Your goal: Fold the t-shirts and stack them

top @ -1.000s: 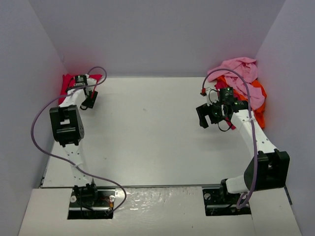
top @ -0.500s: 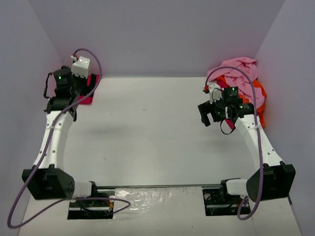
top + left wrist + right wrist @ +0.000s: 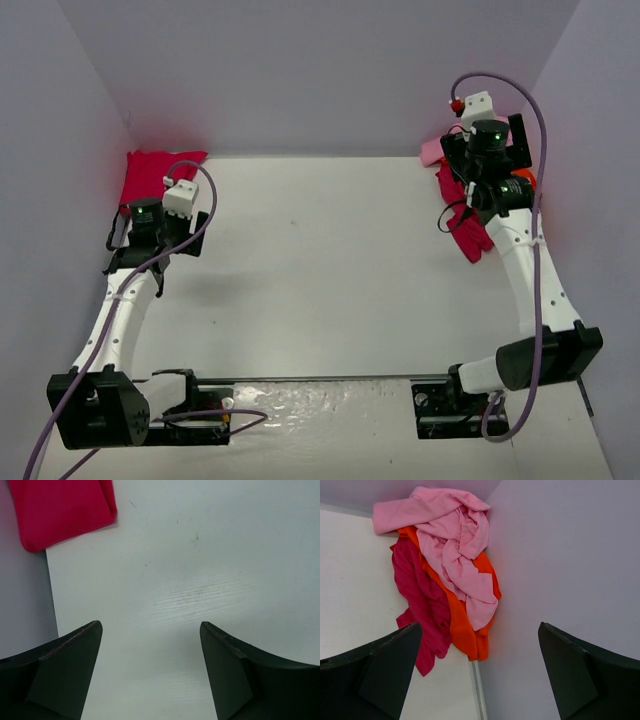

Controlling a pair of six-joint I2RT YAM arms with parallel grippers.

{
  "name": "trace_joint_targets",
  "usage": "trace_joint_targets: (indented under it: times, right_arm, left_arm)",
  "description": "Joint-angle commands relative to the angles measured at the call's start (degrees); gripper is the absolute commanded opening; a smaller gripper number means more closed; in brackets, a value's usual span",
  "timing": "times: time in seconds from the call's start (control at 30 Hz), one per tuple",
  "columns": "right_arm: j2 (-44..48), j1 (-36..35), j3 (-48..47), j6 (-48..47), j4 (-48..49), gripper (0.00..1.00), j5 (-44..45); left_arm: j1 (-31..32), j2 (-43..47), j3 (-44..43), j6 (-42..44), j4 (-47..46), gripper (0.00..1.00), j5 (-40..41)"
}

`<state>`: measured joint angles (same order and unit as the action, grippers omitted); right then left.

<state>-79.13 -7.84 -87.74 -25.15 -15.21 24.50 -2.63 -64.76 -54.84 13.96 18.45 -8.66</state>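
A folded crimson-red t-shirt (image 3: 152,172) (image 3: 60,507) lies flat in the back left corner. My left gripper (image 3: 152,232) (image 3: 150,670) hovers just in front of it over bare table, open and holding nothing. In the back right corner, crumpled t-shirts are heaped against the wall: light pink (image 3: 455,545) on top, orange (image 3: 462,625) beneath, dark magenta (image 3: 420,600) (image 3: 466,226) on the left side. Above this heap is my right gripper (image 3: 484,150) (image 3: 480,675), jaws wide open and holding nothing. In the top view the right arm hides most of the heap.
Pale walls close the table (image 3: 320,260) on the left, back and right. The heap leans on the right wall (image 3: 560,580), and a metal strip (image 3: 476,690) runs along its foot. The left wall (image 3: 25,605) stands close beside my left fingers.
The left arm has drawn back from the folded crimson shirt, which now lies uncovered. The right arm swung to the back right, over the heap, and its jaws opened wider.
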Motion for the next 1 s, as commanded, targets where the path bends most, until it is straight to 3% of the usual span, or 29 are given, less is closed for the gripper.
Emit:
trace_joint_targets:
  times: [0.0,0.27,0.53,0.73,0.97]
  right_arm:
    - [-11.46,-0.16,1.76,0.95,4.63,1.00,2.17]
    - [-18.38,0.28,5.00,1.95,5.36,1.00,1.53]
    - [-19.48,1.85,6.18,3.48,5.89,1.00,0.23]
    - [-17.31,3.97,8.52,9.03,7.92,1.00,-13.29]
    - [-12.10,4.06,12.15,10.30,12.13,1.00,-11.51]
  left_arm:
    - [-0.18,2.26,3.11,-0.62,-7.58,0.76,-3.97]
    - [-0.20,1.37,3.66,1.15,-6.70,0.74,-4.75]
    - [-0.26,-0.80,5.67,1.60,-9.79,0.74,-4.74]
    - [-1.03,0.04,8.84,1.80,-11.22,0.73,-4.77]
    - [-2.55,-0.54,8.74,1.03,-10.67,0.74,-6.94]
